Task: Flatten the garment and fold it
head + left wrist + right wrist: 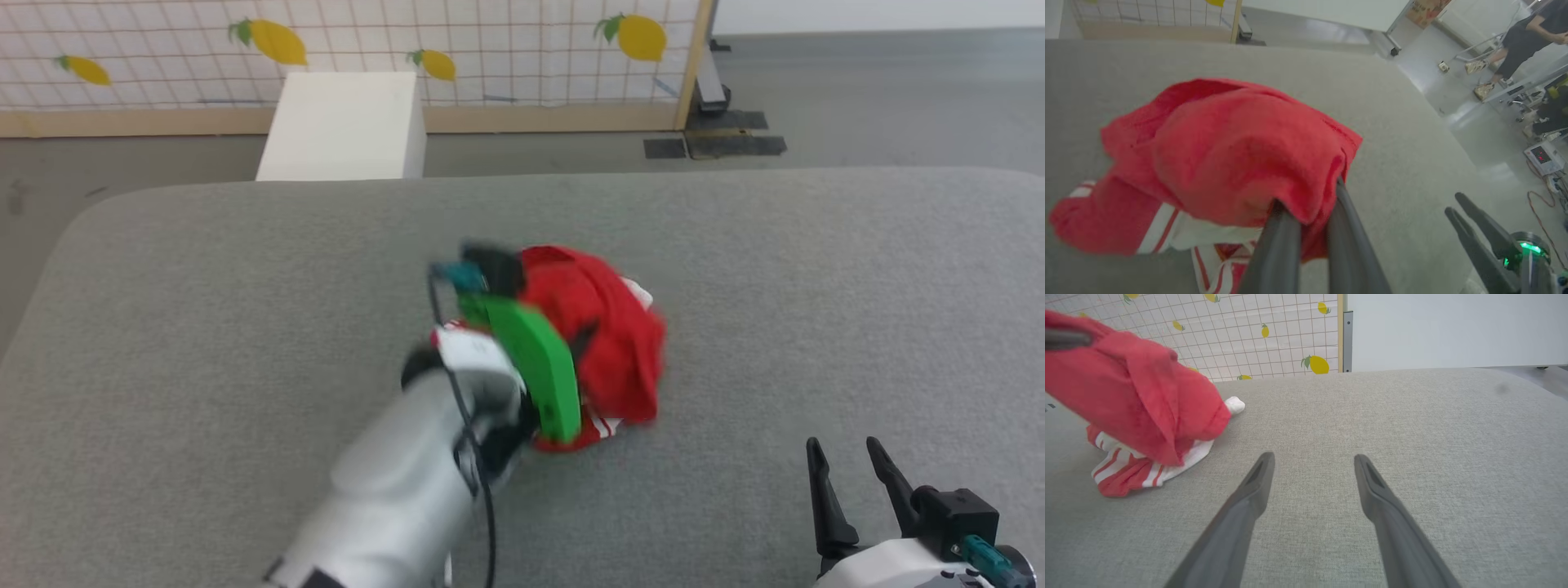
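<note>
Lemon-print screen [490,49] behind grey padded table [816,286].

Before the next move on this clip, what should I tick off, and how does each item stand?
1. Grip: the left gripper is shut on the garment, its fingers pinching red cloth: ok.
2. The right gripper is open and apart from the garment: ok.
3. Garment flattened: not ok, it is bunched in a heap.
4. Which part of the garment is pinched: cannot tell.
5. Garment well inside the edges of the table: ok.
</note>
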